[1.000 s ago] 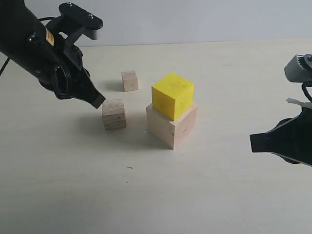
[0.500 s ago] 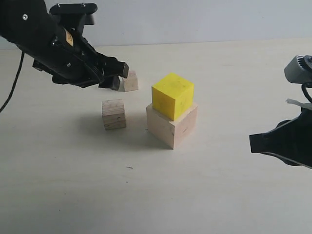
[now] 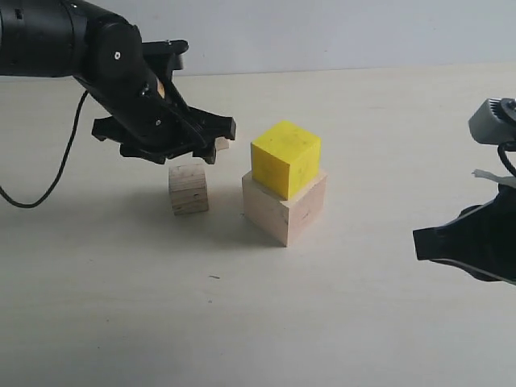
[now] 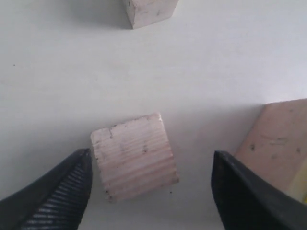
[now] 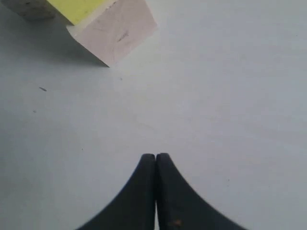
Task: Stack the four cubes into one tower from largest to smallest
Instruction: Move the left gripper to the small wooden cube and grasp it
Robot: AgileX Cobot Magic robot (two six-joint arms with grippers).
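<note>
L tool [image 3: 222, 142] is spread wide w/ nothing in it. In my L wrist view the two dark fingers [image 4: 57, 191] stand either side of the grainy wood cube [image 4: 134, 163], clear gaps both sides, no contact that I can see. From the exterior cam, the tool hangs over that cube, above its top face. The cube sits flat on the counter [image 3: 121, 306].

R tool [image 5: 155, 156] has its fingers pressed together, tips meeting in one line, gripping nothing. It hangs over bare counter on the R side, well apart from all the cubes.

Stack so far: the largest pale cube [image 3: 286, 211] is on the counter w/ the yellow cube [image 3: 284, 157] on top of it, turned a bit so its corners don't line up w/ the base. The grainy cube is near the stack, to its L in the exterior cam, not touching it.

The smallest pale cube [image 4: 146, 9] is on the counter beyond the grainy one, apart from it. In the exterior cam it's mostly hidden behind the L tool, only a sliver showing. Both small cubes are off the stack.
</note>
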